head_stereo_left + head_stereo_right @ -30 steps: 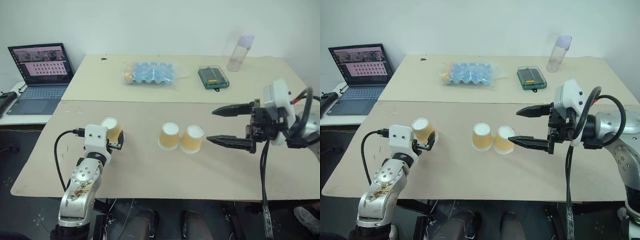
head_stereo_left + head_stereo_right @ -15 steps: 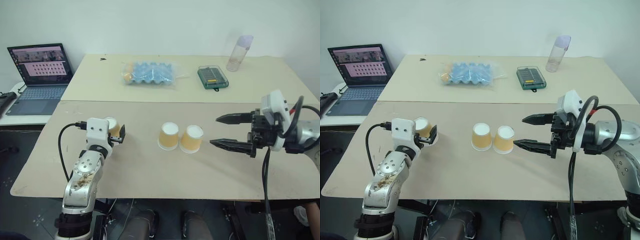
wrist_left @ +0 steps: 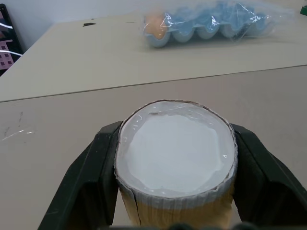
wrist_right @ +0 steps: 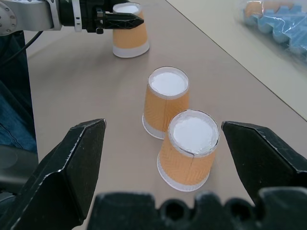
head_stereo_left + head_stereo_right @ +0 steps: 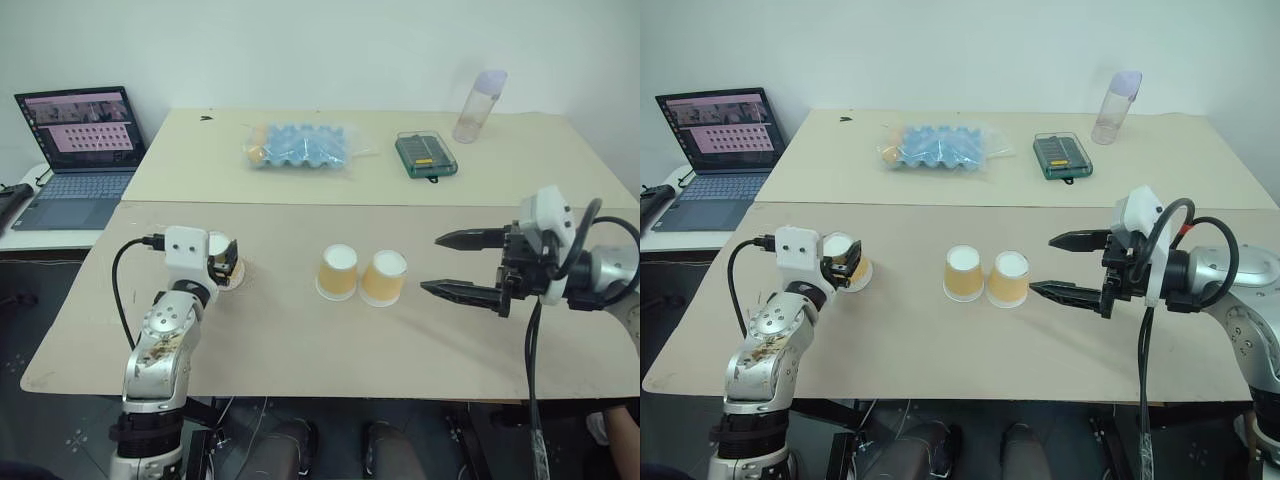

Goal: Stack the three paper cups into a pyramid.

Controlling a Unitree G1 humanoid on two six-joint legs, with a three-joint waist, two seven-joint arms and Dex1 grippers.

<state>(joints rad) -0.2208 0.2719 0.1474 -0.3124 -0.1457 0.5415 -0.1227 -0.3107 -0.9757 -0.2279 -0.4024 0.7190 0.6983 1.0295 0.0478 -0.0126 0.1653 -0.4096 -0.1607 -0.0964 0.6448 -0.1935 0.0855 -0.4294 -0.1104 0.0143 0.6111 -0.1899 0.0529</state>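
Paper cup (image 3: 176,158) is clenched by the left fingers (image 3: 98,172) for stacking; right fingers (image 5: 465,240) are spread wide beside the two base cups (image 5: 361,275).

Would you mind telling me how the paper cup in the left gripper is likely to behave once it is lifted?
The cup probably crushes easily: its base already looks oval between the left gripper's fingers. It is likely very light, being thin, empty paper. Its tapered sides may let it slip downward from a loose grip.
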